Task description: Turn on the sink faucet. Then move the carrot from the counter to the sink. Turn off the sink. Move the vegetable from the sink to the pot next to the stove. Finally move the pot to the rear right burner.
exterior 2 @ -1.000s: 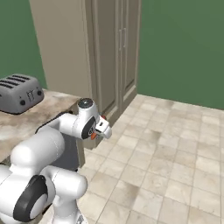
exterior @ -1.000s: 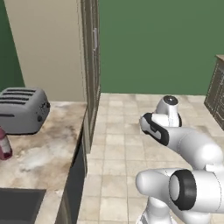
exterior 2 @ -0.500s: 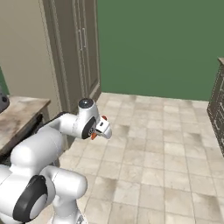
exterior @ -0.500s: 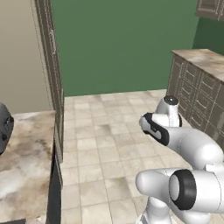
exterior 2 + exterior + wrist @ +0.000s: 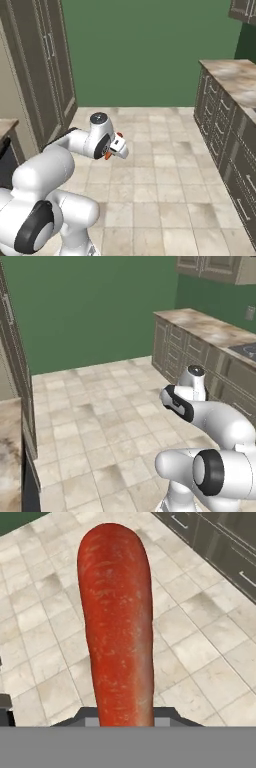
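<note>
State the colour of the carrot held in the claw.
Orange-red, with faint paler streaks; the carrot shows best in the hand view.

Orange-red carrot (image 5: 116, 627) held lengthwise in the tool, above floor.

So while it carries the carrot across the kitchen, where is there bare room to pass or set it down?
The tiled floor lies bare between the tall cabinets and the drawer run. The counter on that run looks bare up to the stove. The carrot sits in the jaws, crowding the hand view.
</note>
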### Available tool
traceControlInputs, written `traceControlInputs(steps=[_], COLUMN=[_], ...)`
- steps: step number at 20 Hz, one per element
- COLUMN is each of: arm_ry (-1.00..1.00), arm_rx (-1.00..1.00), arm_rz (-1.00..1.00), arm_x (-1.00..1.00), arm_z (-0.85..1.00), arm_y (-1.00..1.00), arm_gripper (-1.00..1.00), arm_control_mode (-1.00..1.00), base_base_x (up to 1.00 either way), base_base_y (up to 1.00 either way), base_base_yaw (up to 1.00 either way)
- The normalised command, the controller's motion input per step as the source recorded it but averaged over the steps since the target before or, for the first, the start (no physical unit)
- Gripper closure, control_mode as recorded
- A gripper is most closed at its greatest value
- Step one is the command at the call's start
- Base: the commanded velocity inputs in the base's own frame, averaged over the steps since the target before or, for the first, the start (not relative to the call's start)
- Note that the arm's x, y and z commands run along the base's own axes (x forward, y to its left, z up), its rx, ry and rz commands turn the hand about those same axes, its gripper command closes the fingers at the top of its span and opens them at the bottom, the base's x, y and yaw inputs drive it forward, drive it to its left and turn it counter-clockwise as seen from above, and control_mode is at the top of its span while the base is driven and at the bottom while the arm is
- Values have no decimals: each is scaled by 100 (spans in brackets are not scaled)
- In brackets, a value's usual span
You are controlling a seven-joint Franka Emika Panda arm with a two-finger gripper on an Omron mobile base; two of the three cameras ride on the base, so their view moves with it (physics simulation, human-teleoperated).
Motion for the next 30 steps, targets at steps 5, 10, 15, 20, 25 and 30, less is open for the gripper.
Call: traceControlInputs(steps=[5, 10, 15, 20, 25, 30], arm_ry=[0, 0, 0, 0, 0, 0], arm_rx=[0, 0, 0, 0, 0, 0], arm_rz=[0, 0, 0, 0, 0, 0], arm_x=[0, 0, 0, 0, 0, 0], arm_z=[0, 0, 0, 0, 0, 0], arm_y=[0, 0, 0, 0, 0, 0], arm_gripper=[100, 100, 100, 100, 100, 100], arm_control_mode=[100, 100, 100, 100, 100, 100], base_base_x=[34, 62, 64, 64, 58, 53], base_base_y=[-33, -18, -24, -28, -14, 0], base_base_yaw=[-37, -40, -37, -38, -40, -41])
